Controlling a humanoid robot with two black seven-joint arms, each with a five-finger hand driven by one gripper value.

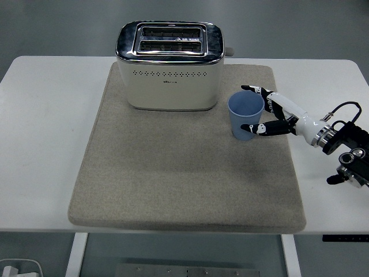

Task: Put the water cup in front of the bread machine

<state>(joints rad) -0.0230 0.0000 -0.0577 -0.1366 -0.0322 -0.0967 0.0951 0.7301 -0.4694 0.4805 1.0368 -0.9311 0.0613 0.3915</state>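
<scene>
A light blue water cup (245,114) stands upright on the beige mat (184,173), just right of the front right corner of the white and chrome bread machine (170,64). My right hand (258,109) reaches in from the right edge and its fingers (253,89) and thumb curl around the cup's right side, gripping it. The cup's base rests on or just above the mat; I cannot tell which. The left arm is out of view.
The mat covers the middle of the white table (40,115). The mat stretches wide in front of the bread machine. My right forearm and wrist hardware (346,144) lie over the table's right part.
</scene>
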